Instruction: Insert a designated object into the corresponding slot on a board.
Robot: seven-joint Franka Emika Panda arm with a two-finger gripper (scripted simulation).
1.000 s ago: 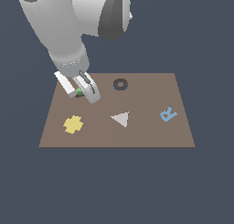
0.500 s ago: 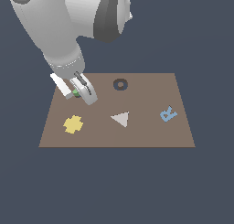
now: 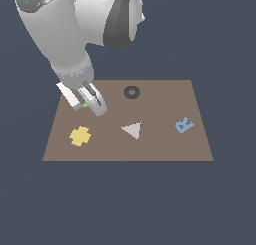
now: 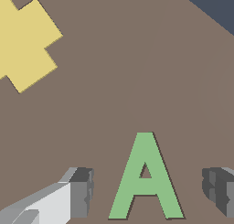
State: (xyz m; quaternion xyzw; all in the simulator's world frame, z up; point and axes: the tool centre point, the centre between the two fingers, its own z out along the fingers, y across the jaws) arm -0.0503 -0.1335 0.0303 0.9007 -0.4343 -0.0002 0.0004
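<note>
- Spread apart, the tool (image 4: 148,193) has one finger on either side of the green letter A (image 4: 145,179), and a clear strip of board shows between each pad and the letter; neither pad touches it.
- In the exterior view the tool (image 3: 86,103) hangs low over the tan-brown board (image 3: 160,144), near its far corner on the exterior view's left.
- From there the green letter A (image 3: 85,105) shows only as a tiny green speck between the fingers, so its shape and heading cannot be read in that view.
- The wrist view gives the letter whole: it lies flat on the board, its long axis running from feet to apex, and the apex points away from the fingers, toward the open middle of the picture.
- The two feet of the letter lie roughly on the line between the two pads.
- A thin dark line hugs the letter's edges in the wrist view; whether that is a slot rim or a shadow I cannot tell.
- The yellow cross-shaped piece (image 4: 23,40) lies flat, well apart from the letter; in the exterior view the same piece (image 3: 80,135) sits near the board's near edge, on the exterior view's left.
- Only the exterior view shows the dark ring (image 3: 131,92) by the far edge, the pale triangle (image 3: 133,130) near the middle, and the light blue letter R (image 3: 184,124) toward the exterior view's right.
</note>
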